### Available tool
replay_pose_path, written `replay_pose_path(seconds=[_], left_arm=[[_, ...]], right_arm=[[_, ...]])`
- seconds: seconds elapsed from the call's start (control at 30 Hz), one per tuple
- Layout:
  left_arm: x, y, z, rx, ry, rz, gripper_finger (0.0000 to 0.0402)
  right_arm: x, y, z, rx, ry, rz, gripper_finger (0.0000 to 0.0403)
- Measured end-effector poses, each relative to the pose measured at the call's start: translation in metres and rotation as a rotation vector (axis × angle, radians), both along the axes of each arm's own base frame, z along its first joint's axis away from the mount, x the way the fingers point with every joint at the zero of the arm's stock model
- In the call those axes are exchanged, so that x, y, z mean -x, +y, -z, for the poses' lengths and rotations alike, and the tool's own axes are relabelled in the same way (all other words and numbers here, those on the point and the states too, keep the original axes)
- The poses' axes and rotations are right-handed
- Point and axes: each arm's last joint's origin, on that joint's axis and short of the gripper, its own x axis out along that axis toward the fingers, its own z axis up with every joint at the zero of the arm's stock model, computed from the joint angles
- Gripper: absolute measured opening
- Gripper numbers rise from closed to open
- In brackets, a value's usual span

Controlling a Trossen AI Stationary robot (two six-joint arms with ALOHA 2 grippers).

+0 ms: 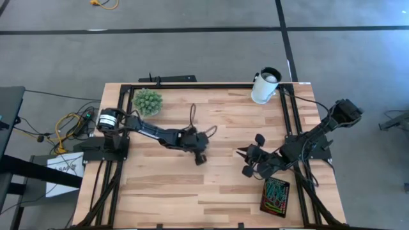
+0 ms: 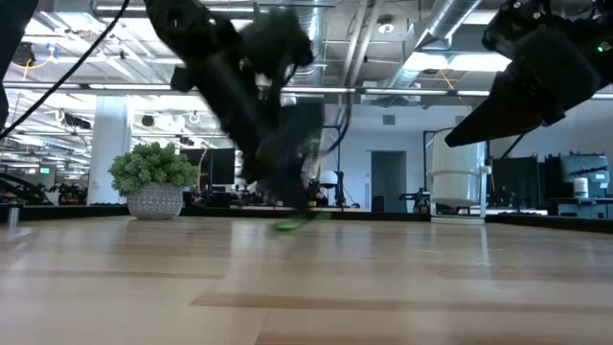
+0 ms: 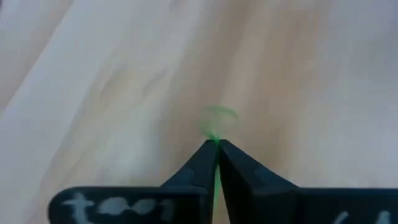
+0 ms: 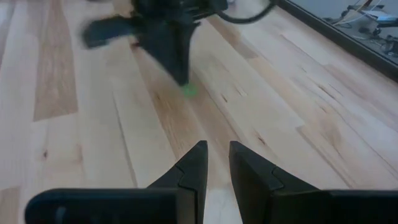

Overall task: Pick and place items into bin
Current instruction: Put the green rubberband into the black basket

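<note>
- Right now my left gripper (image 3: 216, 144) has its fingers pressed together on a green rubber band (image 3: 217, 121); the loop pokes out past the tips and a thin green strand runs back between the fingers.
- From the low view I see that band (image 2: 295, 225) as a small flat green loop touching the wood right under the left gripper (image 2: 287, 196), near the middle of the table (image 1: 192, 185).
- My bin (image 1: 275, 197), a small black tray, sits by the table's near right corner and holds a tangle of red, green and yellow bands.
- My right gripper (image 4: 216, 163) hovers over bare wood, its fingers a narrow gap apart and holding nothing; in the high view it (image 1: 248, 160) is between the left gripper and the bin.
- The surface is pale wooden planks edged by a black frame; a green potted plant (image 1: 147, 101) and a white cup (image 1: 264, 86) stand along the far edge.
- Beyond the table I see an open workshop with ceiling ducts and bright lights.
- The left arm is smeared in the low and right wrist views, so I cannot make out its finger tips there.
</note>
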Motion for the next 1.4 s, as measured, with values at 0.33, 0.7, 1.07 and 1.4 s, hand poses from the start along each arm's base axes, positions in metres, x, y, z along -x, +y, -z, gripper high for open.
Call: replay_pose_path(seconds=[0.33,0.7,1.07,1.4], left_arm=[[-0.039,-0.033,-0.061,-0.074,-0.277,0.242,0.0001],[-0.036,-0.052,-0.061,-0.086,-0.253,0.265,0.0],[-0.035,-0.056,-0.061,-0.1,-0.25,0.255,0.0],[-0.037,-0.056,-0.063,-0.11,-0.28,0.261,0.0]], right_arm=[[-0.018,0.015,0.003,-0.011,-0.037,-0.226,0.0063],[-0.034,0.016,0.011,0.064,-0.093,-0.247,0.0063],[-0.04,0.008,0.008,0.039,-0.138,-0.214,0.0063],[-0.042,0.005,0.007,0.011,-0.143,-0.214,0.0063]])
